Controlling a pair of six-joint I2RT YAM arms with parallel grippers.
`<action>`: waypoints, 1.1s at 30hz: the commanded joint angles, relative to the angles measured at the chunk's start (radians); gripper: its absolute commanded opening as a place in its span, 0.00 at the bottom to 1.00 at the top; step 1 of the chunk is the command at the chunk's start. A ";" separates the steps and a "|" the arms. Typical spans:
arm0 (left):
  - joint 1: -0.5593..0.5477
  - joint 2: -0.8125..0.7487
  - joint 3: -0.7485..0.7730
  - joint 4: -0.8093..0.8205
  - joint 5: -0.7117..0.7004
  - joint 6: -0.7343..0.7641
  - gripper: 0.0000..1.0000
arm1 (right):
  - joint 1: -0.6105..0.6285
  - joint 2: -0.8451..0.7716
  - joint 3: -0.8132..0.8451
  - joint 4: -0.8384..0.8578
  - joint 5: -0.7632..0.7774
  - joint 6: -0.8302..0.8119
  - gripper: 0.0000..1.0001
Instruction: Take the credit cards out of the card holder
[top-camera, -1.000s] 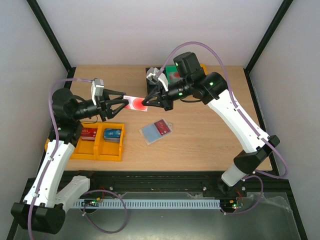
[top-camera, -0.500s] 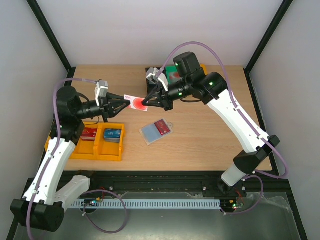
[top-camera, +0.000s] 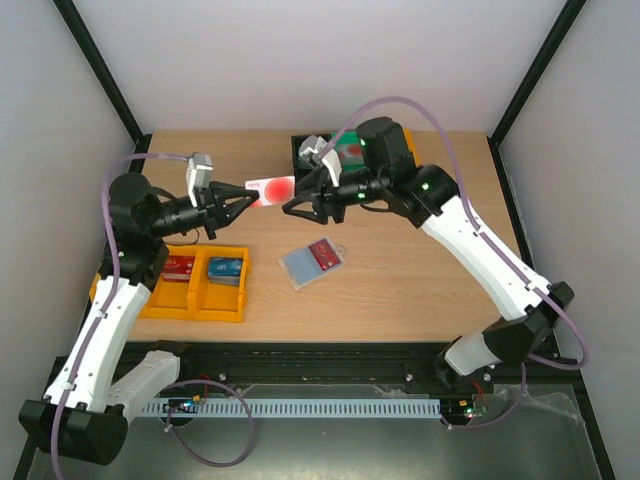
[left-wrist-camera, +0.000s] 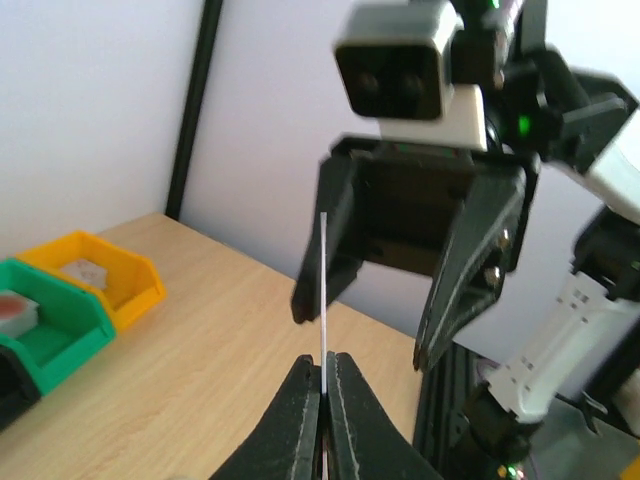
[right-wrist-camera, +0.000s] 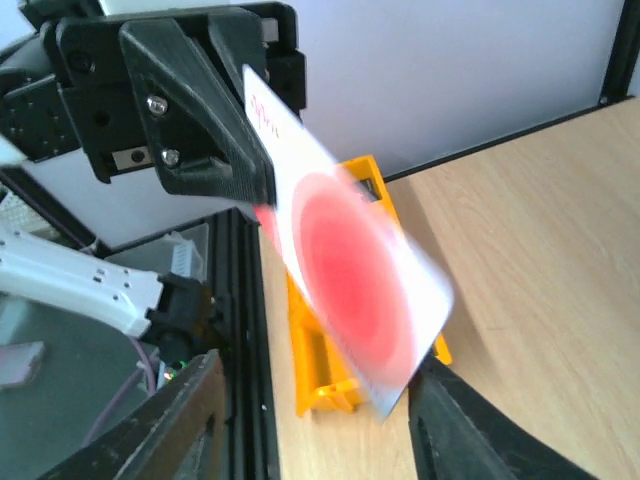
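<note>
- My left pincer is clamped on one end of a white card with a red disc, held in the air beyond the card holder.
- The right pincer stands apart around the other end.
- A red card lies on the holder.
- I judge the cards light, stiff and slick, so I'd pinch the flat faces near an edge.

Top camera: I look down from above and behind the bases over the whole worktop. Wrist cameras face each other at close range (almost nose to nose), left gripper opposite right gripper; both share the card.
</note>
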 joint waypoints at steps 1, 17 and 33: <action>0.002 -0.038 -0.030 0.185 -0.127 -0.179 0.02 | -0.006 -0.134 -0.221 0.487 0.055 0.271 0.53; 0.004 -0.028 -0.118 0.532 -0.290 -0.502 0.02 | 0.035 -0.072 -0.557 1.637 0.225 1.204 0.58; 0.001 -0.030 -0.127 0.563 -0.288 -0.522 0.02 | 0.058 -0.040 -0.542 1.577 0.234 1.178 0.27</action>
